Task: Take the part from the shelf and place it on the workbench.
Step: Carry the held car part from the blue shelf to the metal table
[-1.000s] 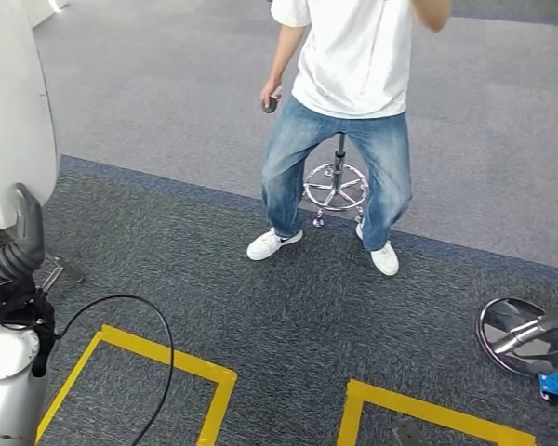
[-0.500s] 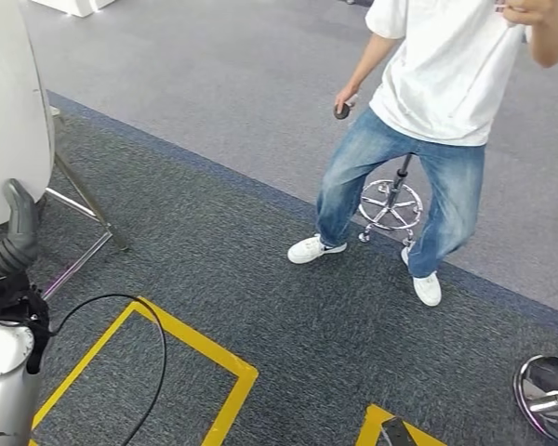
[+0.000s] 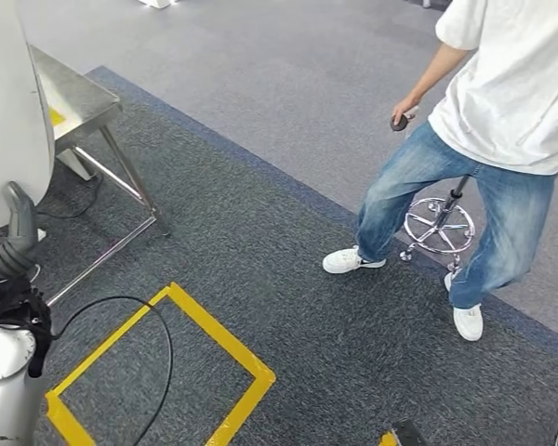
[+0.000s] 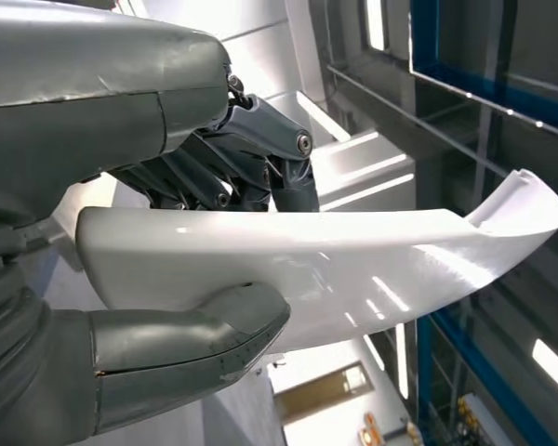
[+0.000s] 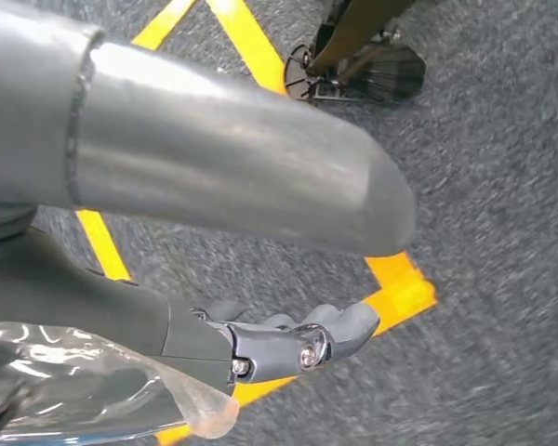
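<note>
We see the white part [image 4: 346, 269] cut off at the head view's 9 o'clock edge, clamped between our left hand's [image 4: 192, 232] thumb and dark fingers. Our right hand [image 5: 290, 344] hangs slack, holding nothing, over grey carpet [image 3: 298, 279] with yellow tape [image 3: 213, 325]. A steel bench [image 3: 80, 102] stands at 10 o'clock; a person [image 3: 486, 139] at 2.
</note>
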Robot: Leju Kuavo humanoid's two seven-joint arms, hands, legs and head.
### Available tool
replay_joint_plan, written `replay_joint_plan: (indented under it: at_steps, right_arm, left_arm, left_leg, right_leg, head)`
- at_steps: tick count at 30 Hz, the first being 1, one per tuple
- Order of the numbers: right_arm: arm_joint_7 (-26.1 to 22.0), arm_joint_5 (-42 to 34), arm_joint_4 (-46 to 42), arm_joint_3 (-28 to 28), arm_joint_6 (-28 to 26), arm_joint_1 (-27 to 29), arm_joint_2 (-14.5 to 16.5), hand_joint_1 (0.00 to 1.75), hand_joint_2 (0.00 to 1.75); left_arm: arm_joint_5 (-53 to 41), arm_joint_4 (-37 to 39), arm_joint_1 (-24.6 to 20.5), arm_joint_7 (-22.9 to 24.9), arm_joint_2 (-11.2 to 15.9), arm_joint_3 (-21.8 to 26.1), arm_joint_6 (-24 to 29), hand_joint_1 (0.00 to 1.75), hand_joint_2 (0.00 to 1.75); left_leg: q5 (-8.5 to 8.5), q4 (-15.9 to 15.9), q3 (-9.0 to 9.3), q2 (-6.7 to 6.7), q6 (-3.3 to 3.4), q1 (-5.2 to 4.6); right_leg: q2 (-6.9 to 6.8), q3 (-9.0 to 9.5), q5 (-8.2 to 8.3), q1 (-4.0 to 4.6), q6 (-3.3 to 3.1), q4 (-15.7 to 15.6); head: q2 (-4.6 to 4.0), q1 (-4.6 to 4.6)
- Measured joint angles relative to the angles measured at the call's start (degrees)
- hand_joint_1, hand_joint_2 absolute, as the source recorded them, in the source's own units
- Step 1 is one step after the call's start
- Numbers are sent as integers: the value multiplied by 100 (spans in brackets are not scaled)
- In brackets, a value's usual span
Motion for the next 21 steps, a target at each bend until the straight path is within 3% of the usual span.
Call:
replay_joint_plan:
  at_steps: [2,3,5,7,9,11,13,15,17,18,19,20,21]
  right_arm:
    - [2,1,0,0,2,17,0,0,0]
    - [3,1,0,0,3,18,0,0,0]
    - [2,2,0,1,4,9,2,0,0]
    - [-2,2,0,1,3,0,4,0,0]
    - [-8,2,0,1,4,-10,4,0,0]
    - [-11,4,0,-1,5,-34,5,0,0]
    - [-16,9,0,1,5,-67,5,0,0]
    - [-18,13,0,4,10,-70,7,0,0]
    - [-13,14,0,6,16,-38,9,0,0]
    - [-11,14,0,4,16,-26,8,0,0]
    - [-10,15,0,4,16,-21,8,0,0]
    - [-9,16,0,3,16,-21,7,0,0]
    - [-8,18,1,4,16,-23,7,0,0]
  left_arm:
    - [1,1,19,0,-3,-3,1,175,175]
    - [2,2,26,0,-2,-3,2,175,175]
    - [8,2,27,0,1,-3,3,175,175]
    - [26,2,12,3,1,-3,5,175,175]
    - [50,2,-3,9,3,-2,14,175,175]
    - [69,-1,4,16,10,5,30,175,175]
    - [80,-5,1,19,3,9,39,175,175]
    - [95,-5,-1,25,-22,5,40,175,175]
    - [107,-2,31,33,-46,1,43,175,175]
    - [107,-1,51,33,-56,-1,43,175,175]
    - [108,1,64,33,-62,-2,44,175,175]
    - [109,2,72,33,-67,-3,45,175,175]
    - [110,2,74,34,-72,-3,45,175,175]
  left_leg:
    - [-105,510,-289,88,-19,16]
    - [-7,487,-300,101,-12,19]
    - [413,-122,-31,209,42,-1]
    - [643,-761,279,441,124,-76]
    - [615,-970,364,517,185,-141]
    - [627,-1059,400,391,234,-129]
    - [663,-1169,486,269,289,-78]
    - [672,-1214,527,147,331,-44]
    - [661,-1211,530,-8,348,-41]
    - [654,-1205,535,-97,346,-37]
    - [645,-1194,541,-189,333,-29]
    - [628,-1175,546,-274,311,-17]
    - [603,-1143,542,-352,279,-11]
  right_leg:
    - [-175,40,-43,17,-19,0]
    - [-259,65,-65,22,-20,0]
    - [-409,137,-116,33,-16,-2]
    - [-539,196,-166,56,10,-12]
    - [-674,229,-195,80,58,-40]
    - [-767,282,-226,85,117,-78]
    - [-531,209,-355,82,160,119]
    - [-179,-155,-632,76,179,778]
    - [-75,-564,-787,74,198,1406]
    - [-64,-653,-700,72,206,1451]
    - [-46,-630,-500,66,211,1270]
    - [17,-516,-239,51,219,916]
    - [164,-371,-38,26,226,539]
  head:
    - [0,-1]
    - [0,-1]
    - [0,-1]
    - [0,-3]
    - [0,-4]
    - [0,-3]
    - [0,19]
    - [0,47]
    - [0,57]
    - [0,58]
    - [0,60]
    - [0,61]
    - [0,62]
